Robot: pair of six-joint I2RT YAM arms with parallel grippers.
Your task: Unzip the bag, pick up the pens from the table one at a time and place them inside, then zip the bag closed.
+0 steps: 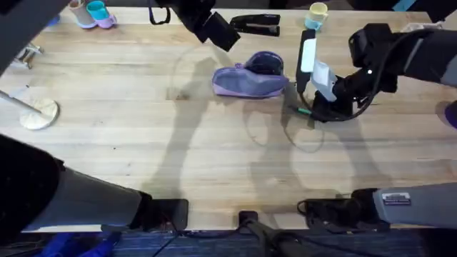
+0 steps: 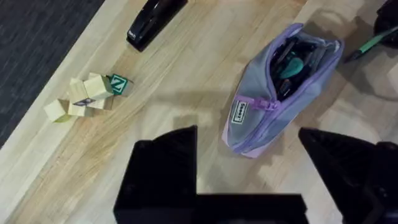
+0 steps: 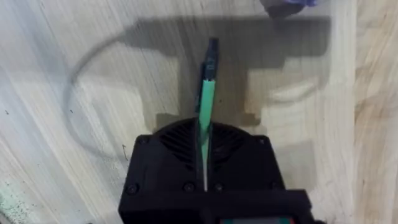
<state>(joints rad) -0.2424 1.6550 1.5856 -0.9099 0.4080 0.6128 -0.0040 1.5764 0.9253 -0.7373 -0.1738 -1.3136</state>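
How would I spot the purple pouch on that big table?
Look toward the far side of the wooden table, just in front of the black stapler. The pouch lies there: soft lavender fabric, its zipper open with pens showing inside, unlike the hard, dark stapler.

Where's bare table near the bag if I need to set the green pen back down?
Bare table runs wide in front of the bag, between it and the arm bases. It is crowded behind the bag by the stapler and beside it where the right gripper holds the green pen.
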